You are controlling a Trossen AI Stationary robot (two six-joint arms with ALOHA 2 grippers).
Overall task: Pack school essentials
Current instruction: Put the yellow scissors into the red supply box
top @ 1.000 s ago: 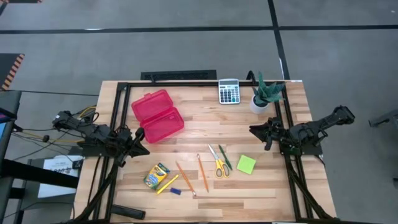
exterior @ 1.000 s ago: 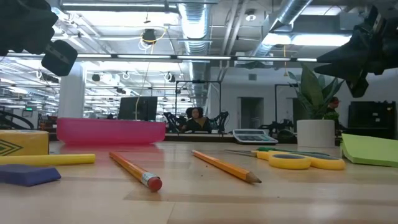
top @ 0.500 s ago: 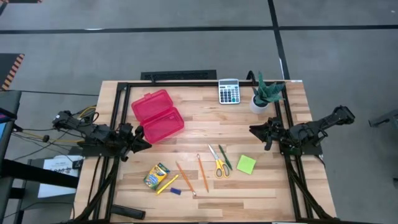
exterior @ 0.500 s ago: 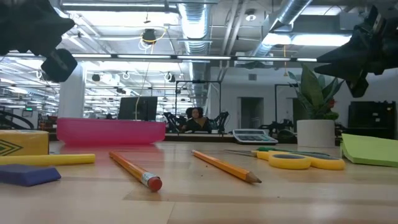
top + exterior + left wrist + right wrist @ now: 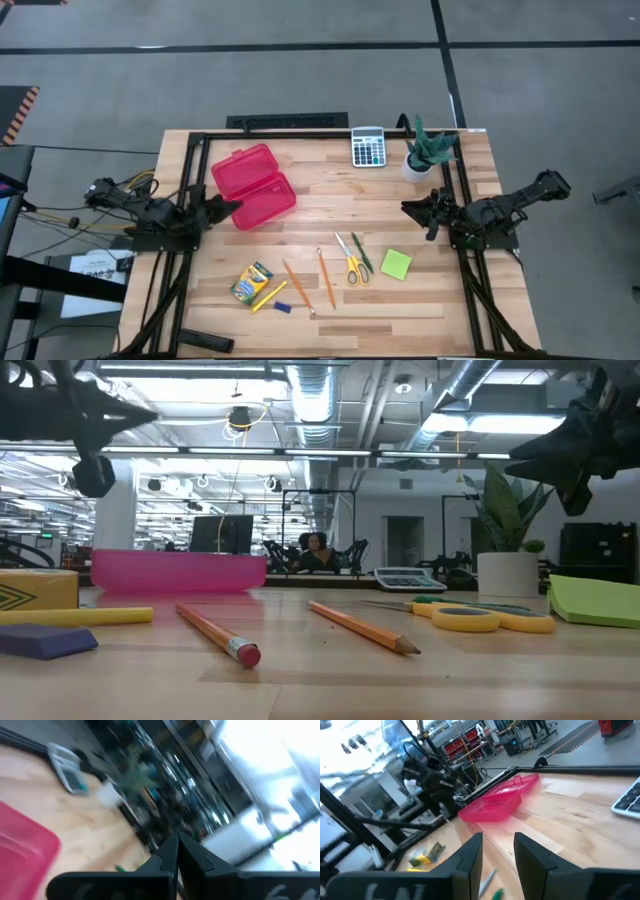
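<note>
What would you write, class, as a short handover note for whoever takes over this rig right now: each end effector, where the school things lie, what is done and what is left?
Left end effector: shut, empty, raised beside the open red case.
Right end effector: partly open, empty, raised at the table's right side.
On the table, near edge: crayon box, yellow marker, blue eraser, two orange pencils, scissors, green pen, sticky-note pad.
Done: case stands open, nothing packed.
Left: everything still to go in.

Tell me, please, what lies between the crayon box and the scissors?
In the high view, two orange pencils lie between the crayon box and the scissors.
</note>
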